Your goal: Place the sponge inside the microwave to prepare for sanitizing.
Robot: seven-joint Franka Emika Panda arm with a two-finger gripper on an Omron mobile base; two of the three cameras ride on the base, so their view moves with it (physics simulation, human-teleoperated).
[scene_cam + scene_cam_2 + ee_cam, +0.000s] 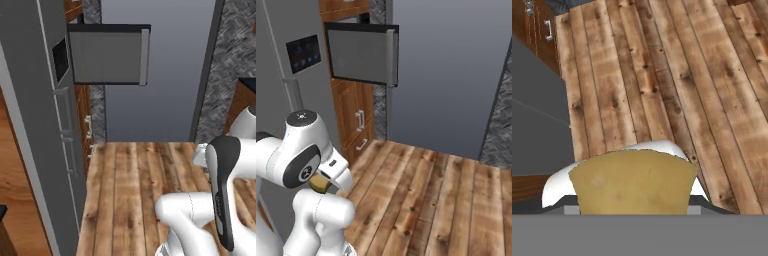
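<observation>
The microwave's dark glass door [107,55] with its grey bar handle [144,56] stands swung open, high on the wooden cabinet column; the right base view has the same door [358,52]. The oven's inside is hidden behind the door. The sponge [634,182], a tan-yellow block, sits low in the hand view over the spot where the fingertips rise. It also peeks out as a yellow-brown lump [318,184] under the folded white arm. My gripper [323,181] is shut on the sponge, low and well short of the microwave.
A tall grey fridge [35,125] with a small dark touchscreen [303,53] stands at the left. Wooden drawers [358,122] sit below the microwave. Wood plank floor [135,190] stretches ahead to a grey wall panel [155,100].
</observation>
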